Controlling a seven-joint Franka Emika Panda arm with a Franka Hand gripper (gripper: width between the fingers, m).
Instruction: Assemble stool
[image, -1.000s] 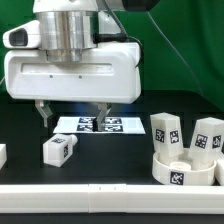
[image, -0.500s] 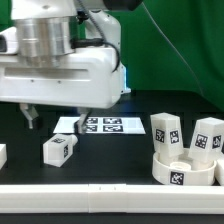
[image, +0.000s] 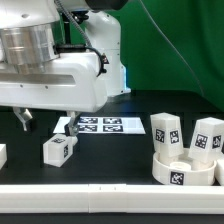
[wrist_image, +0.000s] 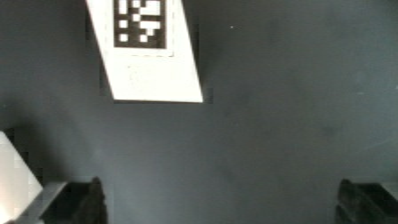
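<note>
Here the gripper (image: 47, 122) hangs above the black table (image: 110, 150) toward the exterior view's left, its two fingers (image: 24, 119) spread apart with nothing between them. The wrist view shows both fingertips (wrist_image: 75, 203) wide apart over bare dark tabletop, with the end of the marker board (wrist_image: 151, 60) beyond them. In the exterior view the marker board (image: 105, 125) lies flat behind the gripper. A loose white leg (image: 59, 150) lies on its side on the table just below the gripper, not touched by it. On the exterior view's right sits the round seat (image: 180, 172), with two more legs (image: 167, 132) standing upright at it
</note>
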